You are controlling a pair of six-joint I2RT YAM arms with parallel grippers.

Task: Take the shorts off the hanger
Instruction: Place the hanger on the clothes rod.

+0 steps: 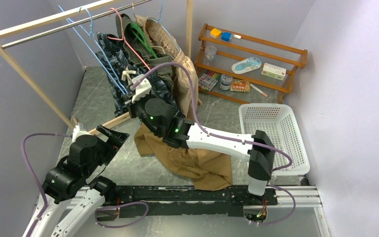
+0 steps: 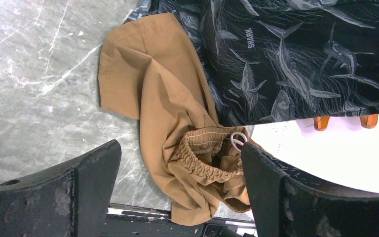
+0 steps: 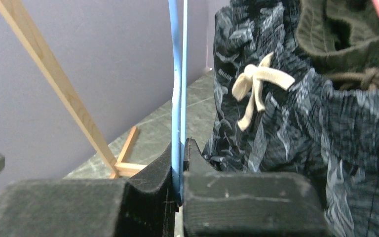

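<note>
Tan-brown shorts (image 1: 192, 160) lie crumpled on the table, off any hanger; in the left wrist view they (image 2: 163, 113) lie below my open left gripper (image 2: 180, 192), which touches nothing. That gripper (image 1: 114, 138) hovers left of the heap. My right gripper (image 1: 134, 94) reaches up to the rack and is shut on the lower wire of a blue hanger (image 3: 178, 98). Dark navy patterned shorts (image 3: 286, 128) with a cream drawstring bow hang just right of that wire (image 1: 113, 64). Olive green shorts (image 1: 133, 44) and light beige shorts (image 1: 182, 74) hang behind them.
A wooden clothes rack (image 1: 29, 29) with a metal rail carries blue, pink and green hangers; its foot (image 1: 113, 121) rests on the table. A white basket (image 1: 276, 133) stands at the right. A wooden shelf (image 1: 256, 59) with small items lines the back wall.
</note>
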